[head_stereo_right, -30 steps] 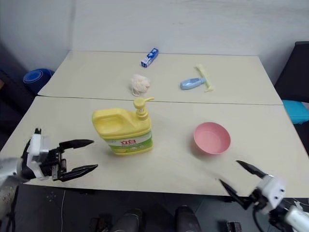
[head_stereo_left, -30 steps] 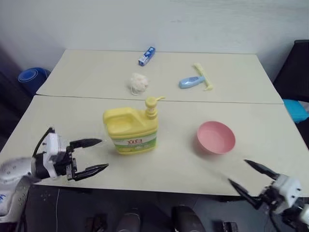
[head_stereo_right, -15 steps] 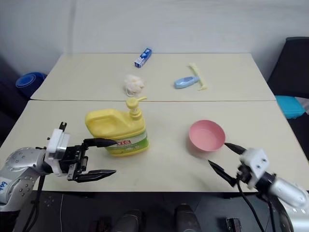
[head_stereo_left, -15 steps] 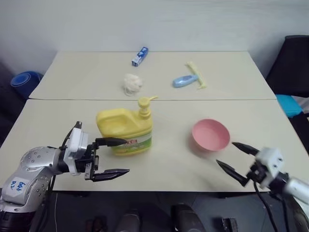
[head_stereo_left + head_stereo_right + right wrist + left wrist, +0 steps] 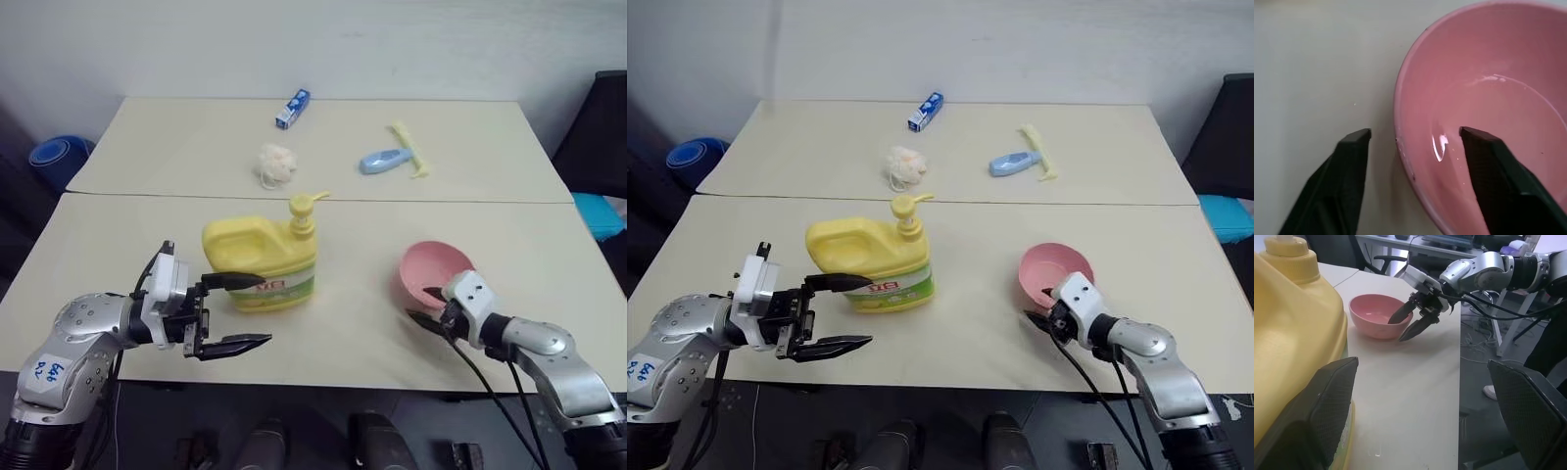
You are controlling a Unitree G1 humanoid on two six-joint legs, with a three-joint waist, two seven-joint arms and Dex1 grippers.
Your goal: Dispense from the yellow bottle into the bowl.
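Note:
The yellow bottle stands upright in the middle of the near table, its pump nozzle pointing right. My left gripper is open just in front of it; the upper finger lies along the label and the lower one hangs over bare table, so the bottle is not between them. The pink bowl sits to the right. My right gripper is open astride the bowl's near rim, one finger inside and one outside, with gaps showing on both sides. The left wrist view shows the bowl and the right gripper at it.
On the far table lie a blue box, a white puff, a light-blue bottle and a pale yellow stick. A seam joins the two tables. The near table edge runs just in front of both grippers.
My right gripper has come forward and left from over the near table edge to the bowl, and its fingers have narrowed over the rim. The left gripper edged right toward the bottle. The camera shifted.

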